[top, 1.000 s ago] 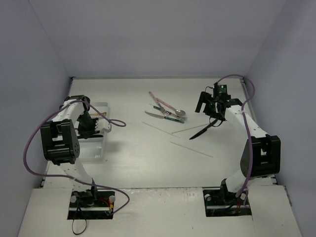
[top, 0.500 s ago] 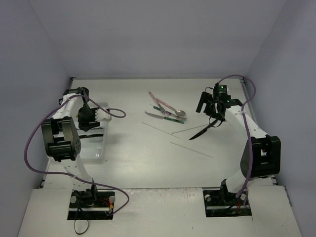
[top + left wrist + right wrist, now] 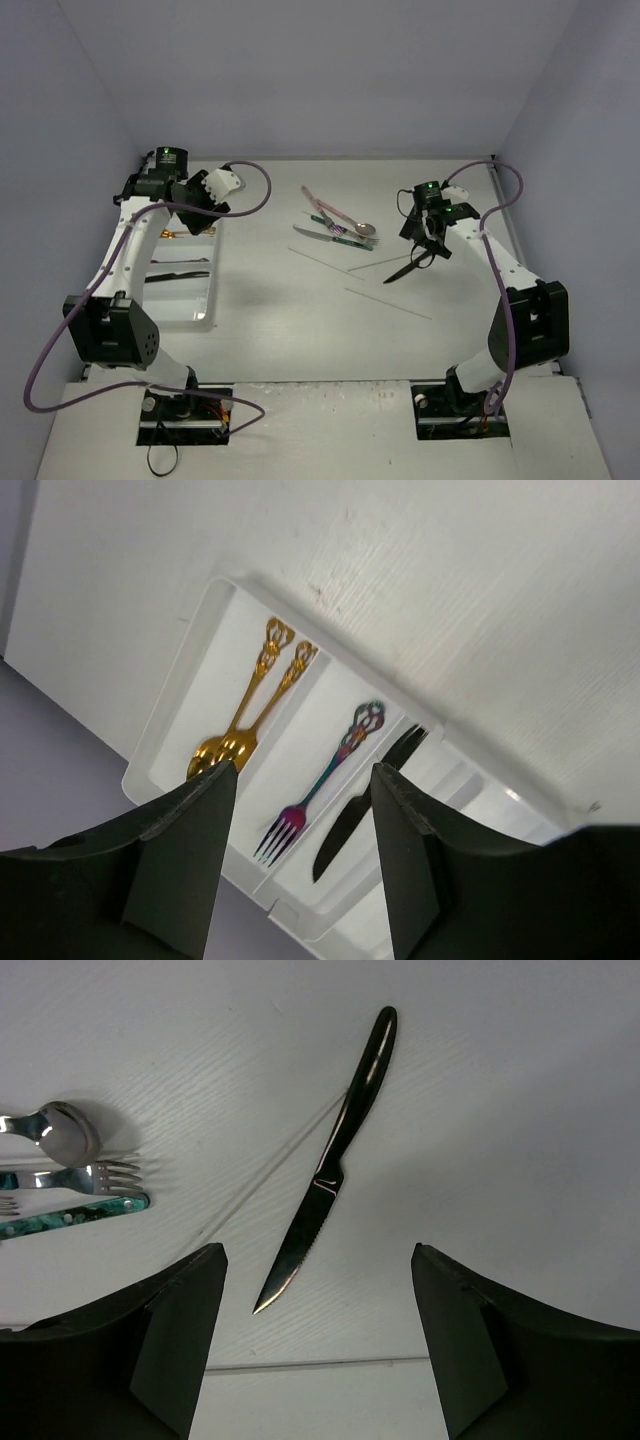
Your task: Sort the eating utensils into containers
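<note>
The containers are one white divided tray (image 3: pixel 212 292) at the left. It holds two gold spoons (image 3: pixel 245 705) in one compartment, and an iridescent fork (image 3: pixel 325 780) and a black knife (image 3: pixel 350 815), each in its own compartment. My left gripper (image 3: pixel 197 220) hangs high over the tray's far end, open and empty (image 3: pixel 303 768). A second black knife (image 3: pixel 335 1175) lies on the table at the right (image 3: pixel 405 268). My right gripper (image 3: pixel 428 245) hovers well above this knife, open, its fingers either side of the blade tip (image 3: pixel 317 1250).
A loose group of pink- and green-handled cutlery (image 3: pixel 340 225) lies mid-table, with a silver spoon (image 3: pixel 60 1130) and a fork (image 3: pixel 95 1175). One thin pale stick (image 3: pixel 388 302) lies close to the knife and another (image 3: pixel 270 1175) passes beneath it. Purple walls enclose the table.
My left gripper opened and rose out of the tray toward the back, and a black knife lies in the tray. My right gripper shifted over the table knife and narrowed slightly.
</note>
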Robot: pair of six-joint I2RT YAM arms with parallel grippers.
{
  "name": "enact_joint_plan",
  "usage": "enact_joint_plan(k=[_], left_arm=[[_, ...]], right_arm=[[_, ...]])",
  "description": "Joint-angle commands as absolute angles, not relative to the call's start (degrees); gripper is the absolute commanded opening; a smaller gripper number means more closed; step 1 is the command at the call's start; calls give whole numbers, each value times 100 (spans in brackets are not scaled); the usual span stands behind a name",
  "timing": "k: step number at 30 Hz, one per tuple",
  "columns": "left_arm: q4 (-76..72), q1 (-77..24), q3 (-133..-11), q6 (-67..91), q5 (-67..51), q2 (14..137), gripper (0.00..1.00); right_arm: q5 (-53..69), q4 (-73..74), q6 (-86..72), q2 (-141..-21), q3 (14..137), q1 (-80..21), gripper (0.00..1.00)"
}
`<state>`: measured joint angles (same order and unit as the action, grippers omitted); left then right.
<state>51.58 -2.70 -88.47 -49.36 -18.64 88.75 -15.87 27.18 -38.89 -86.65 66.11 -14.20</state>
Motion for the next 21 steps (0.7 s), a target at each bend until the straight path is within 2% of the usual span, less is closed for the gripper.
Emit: enact_joint_plan(k=[1,9,21], left_arm=[[4491,-437,-8802,-3011,-2002,8291,57],[4135,-734,-8286,-2261,-1813,7665,59],[4087,-764,-7938,-2162,-1802,7366,59]], right_arm=[[-2402,3188,-4757,-9016,6767,-1529,68],[-2323,3477,-5483,-9807,6903,-1515,60],[-2521,3454,-5546,-10368,7162,-1442,61]])
